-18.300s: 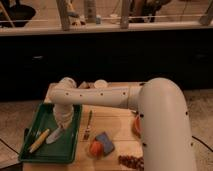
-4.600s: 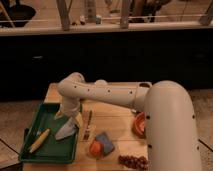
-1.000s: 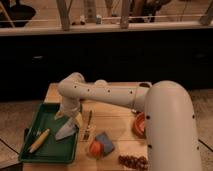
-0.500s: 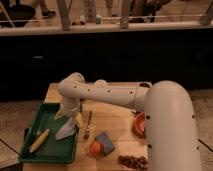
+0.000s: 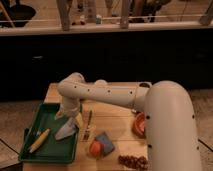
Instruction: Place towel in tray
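The towel [image 5: 65, 131] is a pale grey crumpled cloth lying inside the green tray [image 5: 35, 115], against its right side. The tray sits at the left end of the wooden table. My gripper [image 5: 75, 119] hangs from the white arm just above the towel's upper right corner, over the tray's right rim. The arm's wrist hides whether the gripper touches the towel.
A yellow corn-like object [image 5: 39, 141] lies in the tray's front left. A fork [image 5: 88, 127] lies on the table just right of the tray. An orange fruit [image 5: 95, 148], a blue sponge [image 5: 105, 143], a red bowl [image 5: 139, 124] and dark red bits [image 5: 132, 161] lie further right.
Since the oldest frame the gripper has moved from the tray's middle to its right side, and the towel now lies there. Over the last second nothing has moved.
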